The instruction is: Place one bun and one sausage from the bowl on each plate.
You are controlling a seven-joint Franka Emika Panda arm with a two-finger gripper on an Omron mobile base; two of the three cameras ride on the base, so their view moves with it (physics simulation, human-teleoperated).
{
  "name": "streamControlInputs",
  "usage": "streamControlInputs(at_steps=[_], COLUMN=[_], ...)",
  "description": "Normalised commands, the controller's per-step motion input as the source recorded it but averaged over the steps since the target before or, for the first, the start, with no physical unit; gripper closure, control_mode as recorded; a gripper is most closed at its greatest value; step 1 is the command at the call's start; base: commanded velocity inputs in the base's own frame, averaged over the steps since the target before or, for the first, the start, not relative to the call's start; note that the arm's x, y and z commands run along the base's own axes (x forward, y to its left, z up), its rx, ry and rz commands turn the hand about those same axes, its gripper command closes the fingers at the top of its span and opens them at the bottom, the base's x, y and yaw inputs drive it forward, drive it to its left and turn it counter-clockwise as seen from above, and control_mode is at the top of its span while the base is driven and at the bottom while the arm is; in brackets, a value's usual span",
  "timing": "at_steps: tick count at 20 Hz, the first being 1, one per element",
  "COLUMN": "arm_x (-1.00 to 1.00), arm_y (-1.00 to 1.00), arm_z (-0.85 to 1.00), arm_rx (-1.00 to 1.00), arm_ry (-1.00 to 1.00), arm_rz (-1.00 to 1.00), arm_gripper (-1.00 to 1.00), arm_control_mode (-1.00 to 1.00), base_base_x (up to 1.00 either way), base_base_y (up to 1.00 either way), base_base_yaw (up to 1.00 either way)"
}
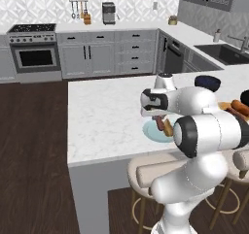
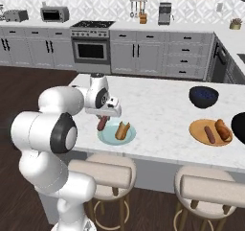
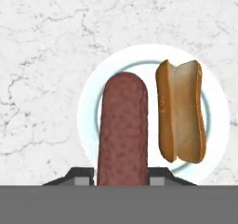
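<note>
The gripper (image 2: 102,116) is clamped on a sausage (image 3: 123,130), hanging above the near-edge side of the pale blue-green plate (image 3: 93,107), which sits by the counter's near edge and holds a bun (image 3: 181,109). The orange-brown plate (image 2: 197,129) farther along that edge seems to carry a bun and sausage, though small here. By my reckoning only this sausage's release remains

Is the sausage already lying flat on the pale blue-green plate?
No. The hand view shows the sausage held in the gripper above the pale blue-green plate, where just the bun lies.
</note>
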Motion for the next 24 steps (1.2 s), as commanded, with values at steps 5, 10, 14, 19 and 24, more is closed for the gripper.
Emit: streamControlInputs(at_steps=[5, 10, 14, 19, 24], arm_x=[0.35, 0.02, 0.0, 0.0, 0.15], arm_y=[0.0, 0.0, 0.0, 0.0, 0.0], arm_z=[-0.7, -0.68, -0.3, -0.21, -0.09], arm_rx=[0.0, 0.0, 0.0, 0.0, 0.0], arm_ry=[-0.07, -0.13, -0.06, -0.03, -0.03], arm_rz=[0.0, 0.0, 0.0, 0.0, 0.0], arm_gripper=[1.0, 1.0, 1.0, 1.0, 1.0], arm_control_mode=[-1.0, -1.0, -1.0, -1.0, -1.0], base_base_x=[0.0, 0.0, 0.0, 0.0, 0.0], base_base_y=[0.0, 0.0, 0.0, 0.0, 0.0], base_base_yaw=[0.0, 0.0, 0.0, 0.0, 0.0])
